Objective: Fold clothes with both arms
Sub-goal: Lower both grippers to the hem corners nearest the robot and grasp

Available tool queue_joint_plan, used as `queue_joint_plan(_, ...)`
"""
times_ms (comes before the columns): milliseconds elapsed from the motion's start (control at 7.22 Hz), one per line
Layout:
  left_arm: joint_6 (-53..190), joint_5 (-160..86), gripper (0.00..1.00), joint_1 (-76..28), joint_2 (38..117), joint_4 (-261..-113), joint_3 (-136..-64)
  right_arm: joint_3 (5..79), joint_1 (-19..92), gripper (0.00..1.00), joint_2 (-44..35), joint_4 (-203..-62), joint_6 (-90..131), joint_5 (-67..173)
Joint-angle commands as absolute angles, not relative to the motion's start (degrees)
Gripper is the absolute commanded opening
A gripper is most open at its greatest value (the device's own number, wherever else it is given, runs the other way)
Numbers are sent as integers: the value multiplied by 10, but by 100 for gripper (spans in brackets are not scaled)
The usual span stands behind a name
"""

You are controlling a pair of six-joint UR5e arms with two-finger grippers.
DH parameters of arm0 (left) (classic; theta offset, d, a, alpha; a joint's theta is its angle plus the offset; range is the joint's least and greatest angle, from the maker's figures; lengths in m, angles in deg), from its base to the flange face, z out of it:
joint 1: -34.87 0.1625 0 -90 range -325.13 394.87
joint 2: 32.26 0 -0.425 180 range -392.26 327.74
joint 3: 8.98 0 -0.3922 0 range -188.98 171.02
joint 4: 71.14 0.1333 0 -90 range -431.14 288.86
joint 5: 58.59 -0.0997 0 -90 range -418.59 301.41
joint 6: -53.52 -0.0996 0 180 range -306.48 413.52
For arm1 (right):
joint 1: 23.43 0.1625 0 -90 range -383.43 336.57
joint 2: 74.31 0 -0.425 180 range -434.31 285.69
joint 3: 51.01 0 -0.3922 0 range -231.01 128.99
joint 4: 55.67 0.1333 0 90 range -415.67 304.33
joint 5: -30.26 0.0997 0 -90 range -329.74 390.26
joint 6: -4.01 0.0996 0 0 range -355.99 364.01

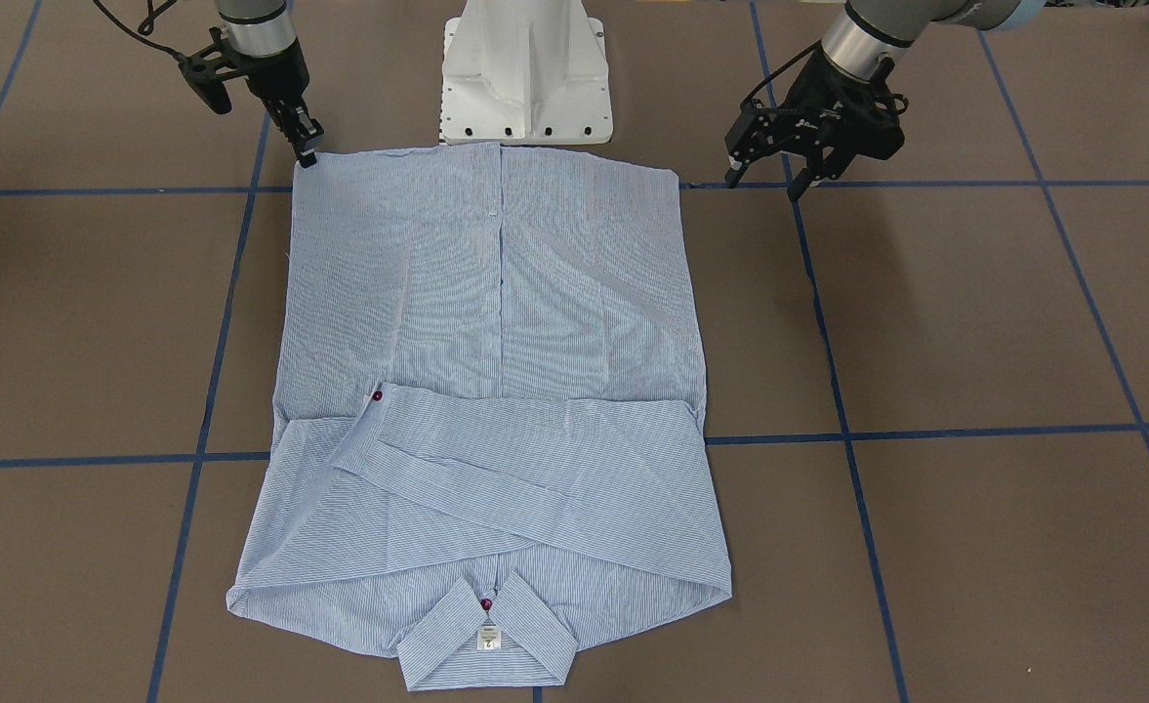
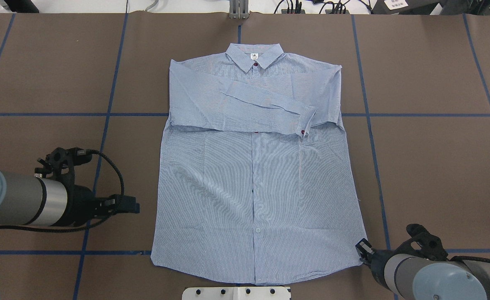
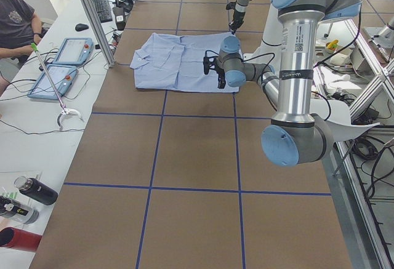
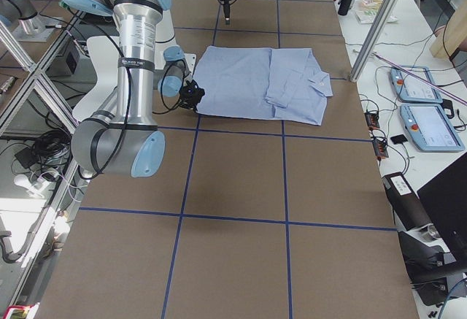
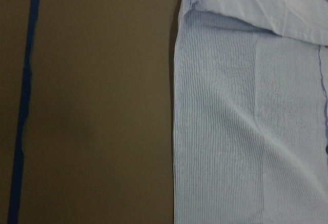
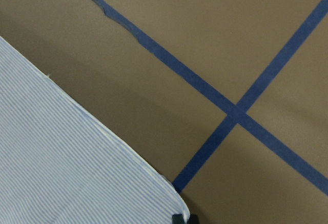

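Shirt (image 2: 253,187): one, flat on the table (image 2: 41,62), front up, collar (image 2: 236,54) away from the robot, hem nearest its base.
Sleeves (image 2: 265,100): two, folded across the chest.
Handling: light, limp cloth by the look; likely to sag and slide rather than hold shape. Best taken at the two hem corners and lifted together.
Right gripper (image 1: 307,151): fingers together at its hem corner, apparently pinching the cloth.
Left gripper (image 1: 764,186): fingers apart, holding nothing, beside the shirt's edge, short of the free hem corner (image 2: 153,260).
Count: two arms (image 2: 20,200), two grippers; front view shows two dark red buttons (image 1: 377,395).
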State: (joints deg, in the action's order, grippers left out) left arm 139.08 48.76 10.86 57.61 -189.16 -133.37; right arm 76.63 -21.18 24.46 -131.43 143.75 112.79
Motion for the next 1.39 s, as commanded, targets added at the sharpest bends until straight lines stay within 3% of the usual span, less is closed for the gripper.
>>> queue_joint_plan(0,1465,482,90,172,578,-1892,-1321,767,-212,0,247,-1313,1438,1128)
queue_joint_plan(416,1513,482,85,224,607,-1893,-1291,772,-211,0,247,-1314,1438,1128)
queue_joint_plan(832,1513,483,75,225,626,-1894,-1264,772,-211,0,247,-1314,1438,1128)
queue_joint_plan(1247,1508,483,71,227,630,-1894,-1240,773,-211,0,247,-1314,1438,1128)
